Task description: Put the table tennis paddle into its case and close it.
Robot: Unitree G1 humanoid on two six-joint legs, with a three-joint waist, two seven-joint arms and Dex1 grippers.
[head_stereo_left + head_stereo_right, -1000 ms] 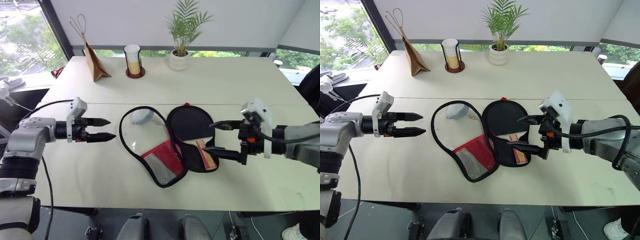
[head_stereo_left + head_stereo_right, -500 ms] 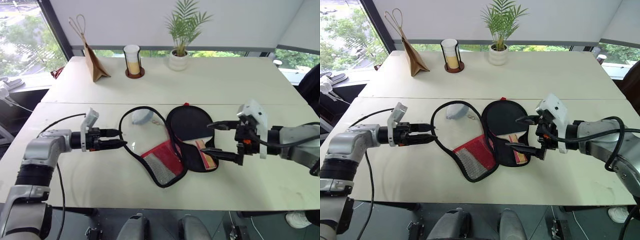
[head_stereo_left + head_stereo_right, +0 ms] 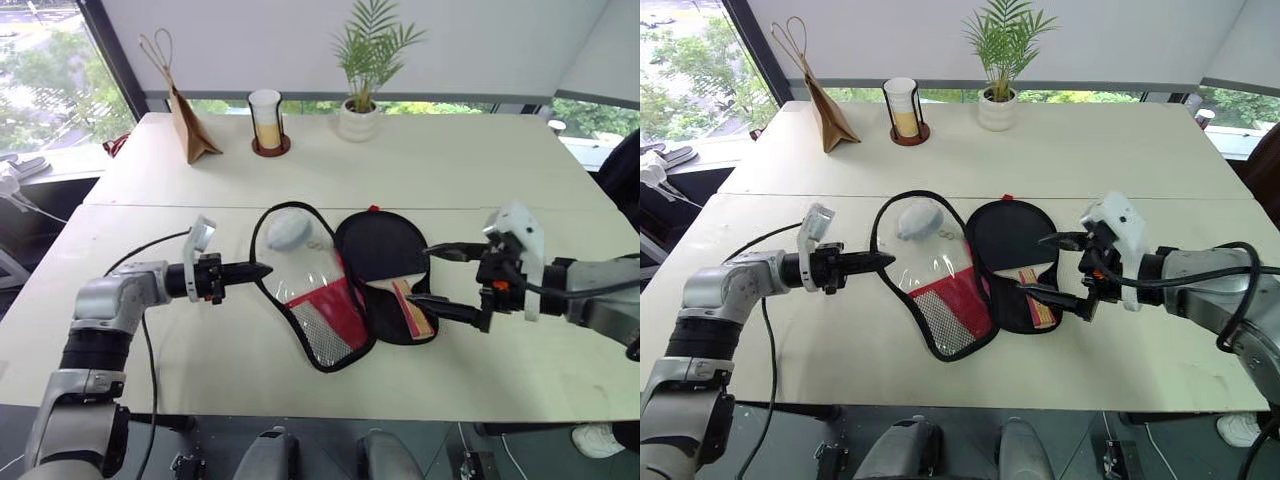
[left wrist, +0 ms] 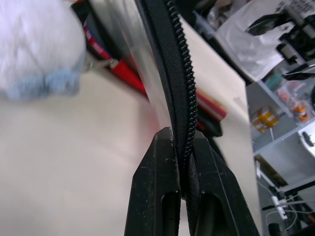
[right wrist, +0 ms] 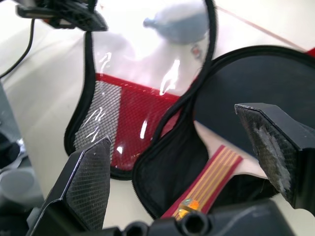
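Left gripper [image 3: 262,270] pinched on case [image 3: 320,290] flap edge, paddle [image 3: 385,262] already lying in the open case, mid-desk.

Left fingers were clamped on the zipper rim [image 4: 178,98] of the clear flap; right gripper [image 3: 440,277] hung spread wide over the paddle handle, holding nothing. Risk: thin edge grip could slip when folding the flap over, or drag the case and shift the paddle; fluffy ball [image 3: 287,231] might snag under the flap. Count: one paddle, one case, one ball, two grippers.
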